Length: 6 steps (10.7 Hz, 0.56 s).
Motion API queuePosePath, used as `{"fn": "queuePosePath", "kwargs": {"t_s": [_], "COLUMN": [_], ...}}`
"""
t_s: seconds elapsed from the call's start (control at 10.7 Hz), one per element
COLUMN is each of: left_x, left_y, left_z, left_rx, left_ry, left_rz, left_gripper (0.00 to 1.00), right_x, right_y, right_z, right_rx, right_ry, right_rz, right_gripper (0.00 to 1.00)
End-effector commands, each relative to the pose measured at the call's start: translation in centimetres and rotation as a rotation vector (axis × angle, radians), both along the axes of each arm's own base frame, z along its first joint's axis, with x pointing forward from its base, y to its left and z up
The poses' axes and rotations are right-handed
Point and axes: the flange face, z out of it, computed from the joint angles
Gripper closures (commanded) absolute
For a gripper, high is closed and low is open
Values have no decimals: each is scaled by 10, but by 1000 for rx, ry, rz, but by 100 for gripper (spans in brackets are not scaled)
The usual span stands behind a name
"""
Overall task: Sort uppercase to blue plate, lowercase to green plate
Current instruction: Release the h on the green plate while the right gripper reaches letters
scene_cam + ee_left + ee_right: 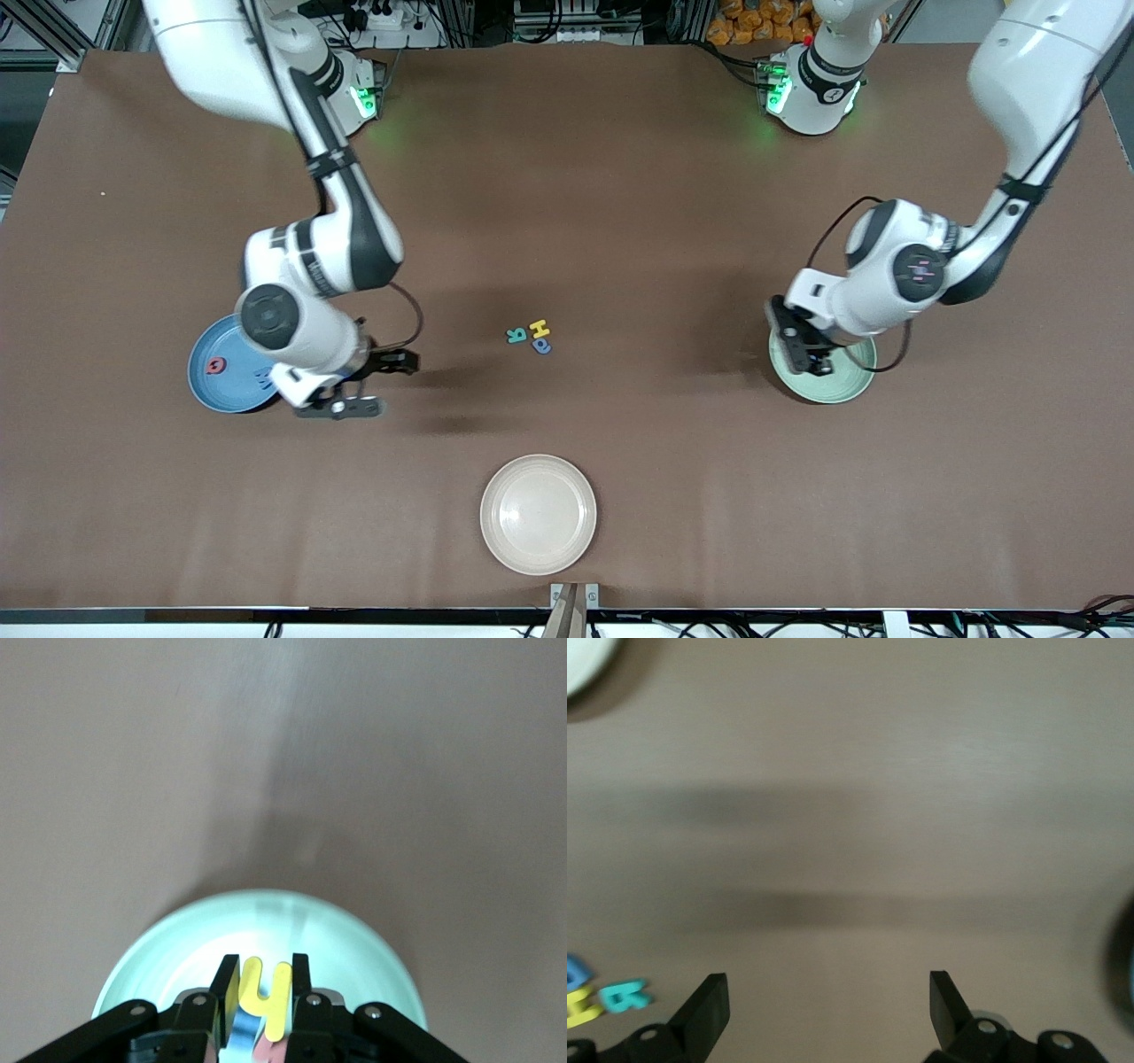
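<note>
My left gripper (802,347) hangs over the green plate (842,383) and is shut on the small yellow lowercase letter (266,997). In the left wrist view the gripper (264,971) is just above the green plate (168,952). A blue letter (237,1028) and a red one (271,1051) lie under it. My right gripper (388,386) is open and empty over bare table beside the blue plate (213,390), which holds the red Q (214,363) and blue W (263,379). The teal R (515,336), yellow H (539,329) and a blue lowercase letter (541,346) lie mid-table.
A cream-white plate (538,514) sits near the table's front edge, nearer to the front camera than the letter cluster. The right wrist view shows the teal R (625,996), yellow H (580,1008) and the blue letter (576,973) off to one side of the open jaws.
</note>
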Motion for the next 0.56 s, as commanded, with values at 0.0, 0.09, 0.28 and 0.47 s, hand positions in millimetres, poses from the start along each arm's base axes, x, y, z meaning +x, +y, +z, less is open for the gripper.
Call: {"fn": "queuePosePath", "kwargs": {"t_s": [0.0,0.09,0.28,0.47], "left_x": [-10,-12,-12,-12], "left_y": [21,28,36,49], "left_z": [4,1,-2,-5], "left_rx": [4,3,-1,-4], "left_ry": [3,12,19,26], "left_rz": [-24,-10,5,27], "left_gripper": [100,100,100,93], "right_x": [-13,-31,-67,-80], "right_y": [64,108,173,198], "right_z": [15,10,-22,-54], "right_rx": [13,18,7,-1], "right_ry": [-42,-66,-91,-102], "right_rz": [60,82,136,176], "right_gripper": [0,0,0,0]}}
